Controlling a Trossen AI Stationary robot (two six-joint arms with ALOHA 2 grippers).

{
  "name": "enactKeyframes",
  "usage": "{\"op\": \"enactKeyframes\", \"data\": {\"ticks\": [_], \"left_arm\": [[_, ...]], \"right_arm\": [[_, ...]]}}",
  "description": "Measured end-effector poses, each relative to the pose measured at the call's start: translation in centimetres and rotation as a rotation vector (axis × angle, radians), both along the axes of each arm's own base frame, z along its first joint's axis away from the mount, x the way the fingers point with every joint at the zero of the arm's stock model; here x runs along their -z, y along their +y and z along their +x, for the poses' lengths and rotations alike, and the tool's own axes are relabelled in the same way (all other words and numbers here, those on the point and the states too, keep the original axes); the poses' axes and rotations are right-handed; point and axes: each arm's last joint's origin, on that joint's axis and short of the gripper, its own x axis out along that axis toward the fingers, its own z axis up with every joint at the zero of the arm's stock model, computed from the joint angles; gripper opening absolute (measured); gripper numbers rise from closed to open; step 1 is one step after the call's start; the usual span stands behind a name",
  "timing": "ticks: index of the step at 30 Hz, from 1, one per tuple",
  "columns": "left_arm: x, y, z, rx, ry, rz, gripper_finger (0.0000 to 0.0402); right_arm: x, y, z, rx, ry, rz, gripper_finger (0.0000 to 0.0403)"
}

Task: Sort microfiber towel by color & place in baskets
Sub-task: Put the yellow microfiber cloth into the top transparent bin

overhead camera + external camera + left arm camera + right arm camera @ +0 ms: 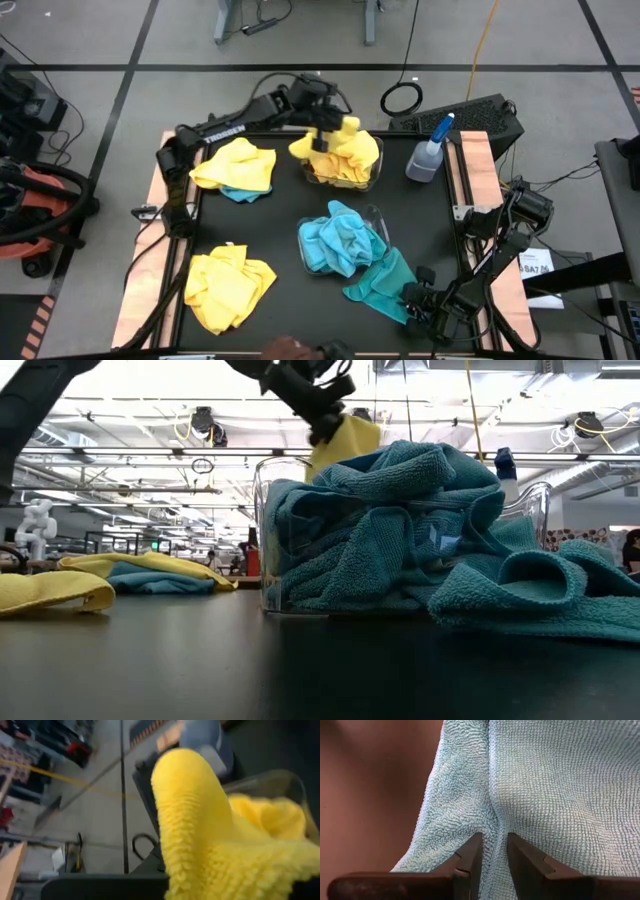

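**Sorting well under way, several towels still loose**

Two yellow piles (232,288) (236,164), one over a blue towel (240,193), wait on the table (280,235). The blue basket (376,215) is full; the left gripper (322,135) holds a yellow towel (345,135) over the yellow basket (374,178). The right gripper (494,851) pinches a fold of the teal towel (378,282) beside the blue basket.

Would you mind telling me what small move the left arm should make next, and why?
Probably open and release. The left end effector holds a yellow towel directly over the far basket, which already contains yellow cloths, so dropping it there fits the sort. Meanwhile the right end effector is pinching a fold of the turquoise towel beside the near basket.
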Motion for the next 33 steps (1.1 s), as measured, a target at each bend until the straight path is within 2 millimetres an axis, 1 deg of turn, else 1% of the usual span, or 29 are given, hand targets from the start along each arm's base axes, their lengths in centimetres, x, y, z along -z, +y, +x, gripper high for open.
{"op": "enactKeyframes", "data": {"ticks": [4,6,9,13,18,23,26,30,33], "left_arm": [[0.7,-0.3,2.3,0.042,-0.12,-0.001,0.0004],[1.4,-0.4,3.1,0.065,-0.134,-0.006,0.0004],[2.9,-0.3,3.9,0.089,-0.12,-0.057,0.0004],[4.6,-0.2,4.2,0.081,-0.053,-0.123,0.0004],[6.0,0.4,3.1,0.045,0.081,-0.187,0.0004],[7.0,2.8,1.0,-0.103,0.222,-0.188,0.0004],[7.6,4.3,-0.5,-0.154,0.283,-0.252,0.0004],[8.6,5.7,-1.5,-0.167,0.28,-0.393,0.0004],[9.0,5.8,-1.4,-0.094,0.243,-0.465,0.0004]], "right_arm": [[0.0,0.0,0.0,0.006,-0.002,0.008,0.0084],[0.0,0.1,0.0,0.006,-0.004,0.016,0.0084],[-0.1,0.3,0.1,0.002,-0.011,0.033,0.0084],[-0.1,0.3,0.1,0.001,-0.013,0.038,0.0084],[-0.1,0.3,0.1,0.0,-0.013,0.038,0.0084],[-0.1,0.3,0.1,-0.007,-0.014,0.032,0.0084],[-0.1,0.3,0.1,-0.014,-0.014,0.027,0.0084],[-0.1,0.3,0.1,-0.021,-0.015,0.021,0.0084],[-0.1,0.3,0.1,-0.023,-0.014,0.018,0.0084]]}}
